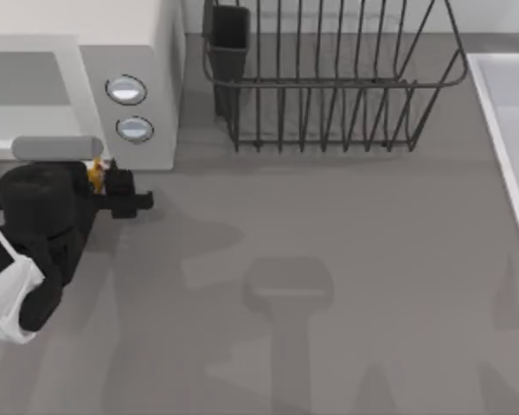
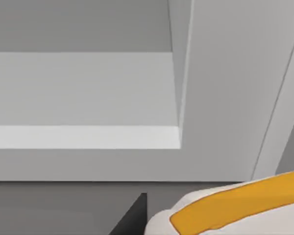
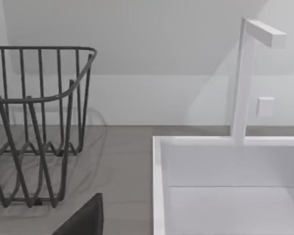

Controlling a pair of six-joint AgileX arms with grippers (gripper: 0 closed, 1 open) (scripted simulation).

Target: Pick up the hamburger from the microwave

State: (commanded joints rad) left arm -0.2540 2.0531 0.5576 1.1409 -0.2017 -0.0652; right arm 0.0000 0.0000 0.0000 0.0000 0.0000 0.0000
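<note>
Just in front of the microwave (image 1: 78,52), at the left side of the bench (image 1: 329,259), the left arm is reaching with its black wrist toward the lower right corner of the oven's open cavity. The left claw (image 1: 112,181) is sitting right below the two round silver-blue knobs (image 1: 126,90) on the front panel, and a small orange and yellow patch of the hamburger (image 1: 95,173) is peeking out between the black fingers. The claw is grasping the hamburger, holding it just outside the cavity, at the foot of the front panel.

From the left wrist, the hamburger (image 2: 235,210) is showing close up as a pale cream round with an orange band, next to one dark fingertip (image 2: 134,218), with the white floor and side wall of the microwave (image 2: 88,88) beyond it.

A dark wire dish rack (image 1: 329,78) is standing to the right of the microwave, with a dark cup-like holder at its left end. A white sink (image 3: 225,186) with a square white tap (image 3: 245,73) is lying at the right edge of the bench, beside the rack (image 3: 34,122). The right claw's state cannot be told.

No brand, label or writing is readable on any of these things.
</note>
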